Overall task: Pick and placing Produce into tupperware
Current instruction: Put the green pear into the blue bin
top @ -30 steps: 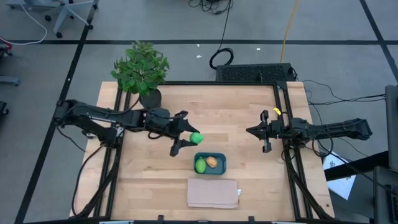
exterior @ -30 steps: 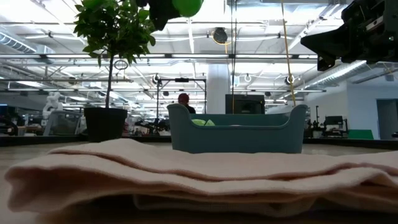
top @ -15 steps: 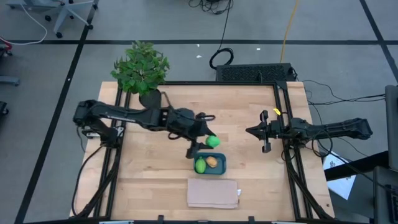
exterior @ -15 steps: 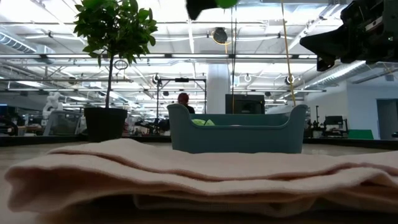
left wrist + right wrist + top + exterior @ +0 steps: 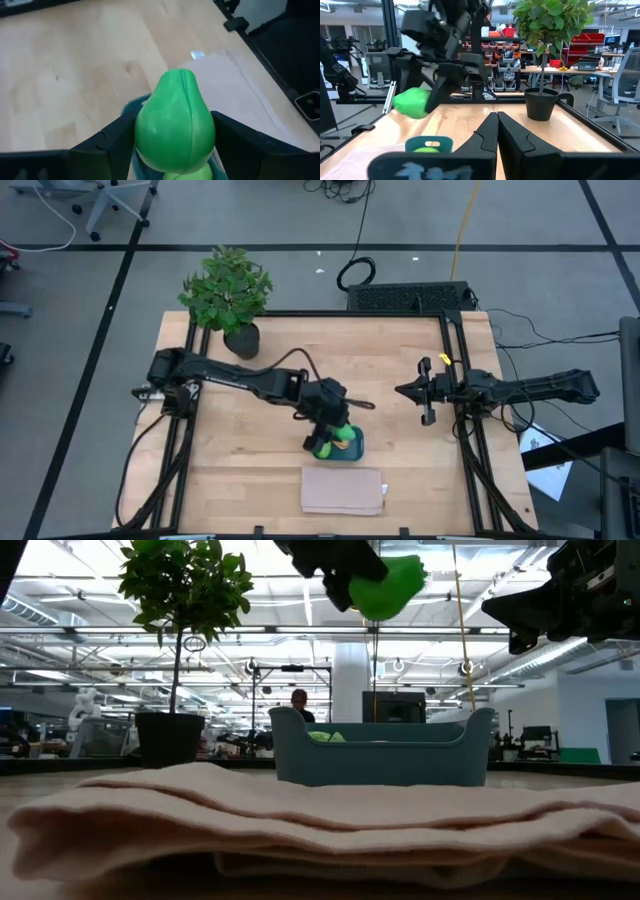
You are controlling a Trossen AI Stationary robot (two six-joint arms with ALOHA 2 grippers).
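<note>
Left claw (image 5: 175, 145) grips the bright green piece (image 5: 175, 122) above the tupperware (image 5: 383, 747).

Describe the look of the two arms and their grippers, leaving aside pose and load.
Both arms are dark, near-black, jointed links with black cables running along them. The left gripper has two flat, angular black fingers. The right gripper has matching dark fingers that taper to points, and a small yellow mark sits just behind it.

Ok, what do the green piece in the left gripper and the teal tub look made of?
Green piece: smooth, matte, with a moulded seam down it, so probably plastic toy produce. Teal tub: even colour, rounded thick rim, likely moulded plastic, dull finish. The left gripper holds the piece above the tub.
</note>
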